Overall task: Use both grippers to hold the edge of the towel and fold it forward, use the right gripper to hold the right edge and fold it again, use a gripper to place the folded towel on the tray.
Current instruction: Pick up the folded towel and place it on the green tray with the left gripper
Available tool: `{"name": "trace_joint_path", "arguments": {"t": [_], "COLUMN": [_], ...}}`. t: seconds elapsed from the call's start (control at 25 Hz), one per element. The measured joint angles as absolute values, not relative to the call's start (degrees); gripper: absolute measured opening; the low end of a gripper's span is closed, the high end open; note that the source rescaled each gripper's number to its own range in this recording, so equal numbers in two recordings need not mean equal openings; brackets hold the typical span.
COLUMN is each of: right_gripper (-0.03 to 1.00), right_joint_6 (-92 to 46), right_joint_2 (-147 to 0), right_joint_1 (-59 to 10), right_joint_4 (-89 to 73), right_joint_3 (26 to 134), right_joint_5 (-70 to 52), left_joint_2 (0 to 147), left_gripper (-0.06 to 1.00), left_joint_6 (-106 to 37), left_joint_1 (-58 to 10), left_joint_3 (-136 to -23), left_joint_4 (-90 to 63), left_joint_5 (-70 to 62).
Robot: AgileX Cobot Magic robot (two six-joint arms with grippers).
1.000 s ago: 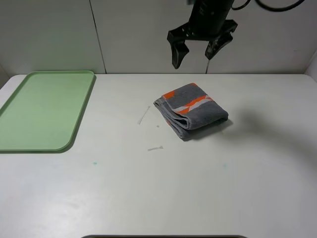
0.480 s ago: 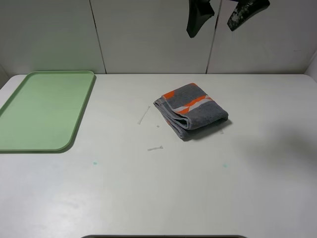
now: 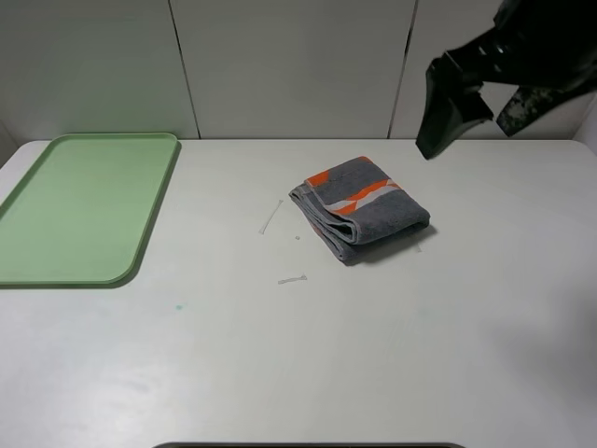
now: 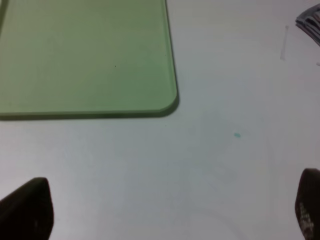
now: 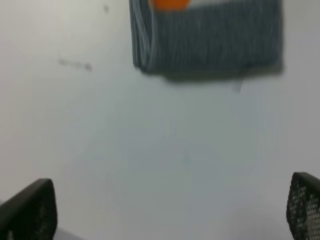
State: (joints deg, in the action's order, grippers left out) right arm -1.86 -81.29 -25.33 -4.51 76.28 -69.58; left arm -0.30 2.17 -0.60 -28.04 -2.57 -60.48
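The towel [image 3: 362,209] lies folded into a small thick packet on the white table, grey with an orange-and-white band on top; its stacked edges [image 3: 322,227] face front-left. The right wrist view shows the towel [image 5: 210,37] blurred, with nothing between the fingertips. My right gripper [image 3: 478,107] hangs high in the air at the upper right, open and empty, well apart from the towel. The pale green tray [image 3: 84,205] sits empty at the far left. In the left wrist view my left gripper [image 4: 170,210] is open over bare table just in front of the tray [image 4: 85,55].
Two small white scraps lie on the table left of the towel [image 3: 271,217] [image 3: 292,279]. A tiny green speck [image 3: 178,305] marks the table nearer the front. A pale panelled wall closes off the back.
My right gripper has swung from above the towel's back edge, up and over to the right, and now appears larger at the upper right. The towel and tray have not moved.
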Motion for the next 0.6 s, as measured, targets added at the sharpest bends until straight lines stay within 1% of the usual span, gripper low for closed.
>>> {"name": "trace_joint_path", "arguments": {"t": [0.28,0.6], "right_gripper": [1.0,1.0], "right_joint_6": [0.69,1.84], "right_joint_2": [-71.78,-60.3], "right_joint_1": [-25.33,-25.33], "right_joint_4": [-4.95,-5.46], "right_joint_3": [64.66,57.47], "right_joint_5": [-69.61,-69.64], "left_joint_2": [-0.3,-0.3], "left_gripper": [0.98,0.98], "left_joint_6": [2.17,2.17], "left_joint_1": [-0.6,-0.6], "left_joint_3": [-28.04,-28.04], "left_joint_4": [-2.57,-2.57], "left_joint_5": [-60.48,-60.48]}}
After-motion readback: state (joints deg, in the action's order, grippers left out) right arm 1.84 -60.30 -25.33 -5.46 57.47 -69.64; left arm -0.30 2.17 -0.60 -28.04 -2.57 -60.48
